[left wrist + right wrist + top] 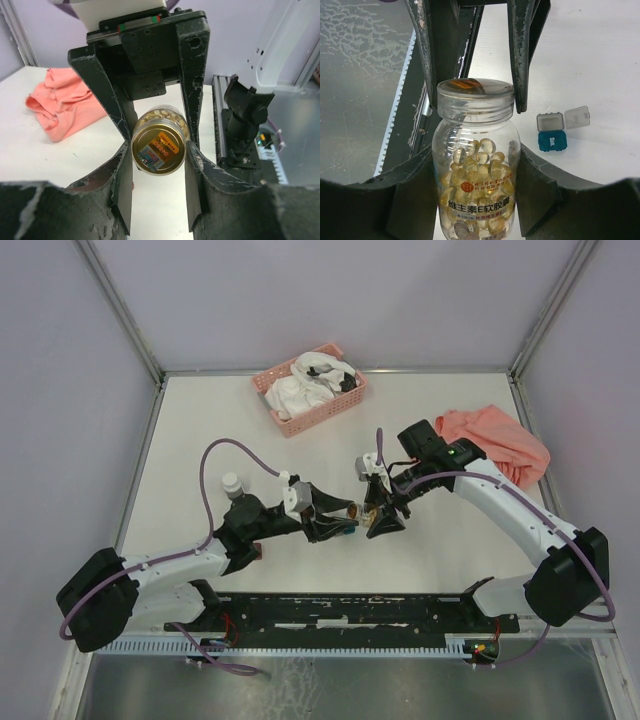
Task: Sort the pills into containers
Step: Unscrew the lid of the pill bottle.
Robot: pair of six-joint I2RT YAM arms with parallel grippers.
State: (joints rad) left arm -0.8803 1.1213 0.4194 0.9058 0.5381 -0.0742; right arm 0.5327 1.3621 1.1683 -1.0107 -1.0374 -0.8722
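A clear jar (476, 165) of amber pills (480, 167) hangs between both grippers above the table (200, 430). My right gripper (476, 165) is shut on the jar's body. It shows in the top view as the right gripper (382, 517), with the jar (365, 512) beside it. My left gripper (158, 150) has its pads against the sides of the jar's gold-sealed top (157, 150). From the right wrist the left gripper (475, 100) flanks the threaded neck. On the table lie a shut teal container (552, 141) and an open grey container (550, 121).
A pink basket (308, 390) of white cloths stands at the back. A salmon cloth (500, 440) lies at the right. A small white-capped object (232, 482) stands by the left arm. A black rail (350, 610) runs along the near edge.
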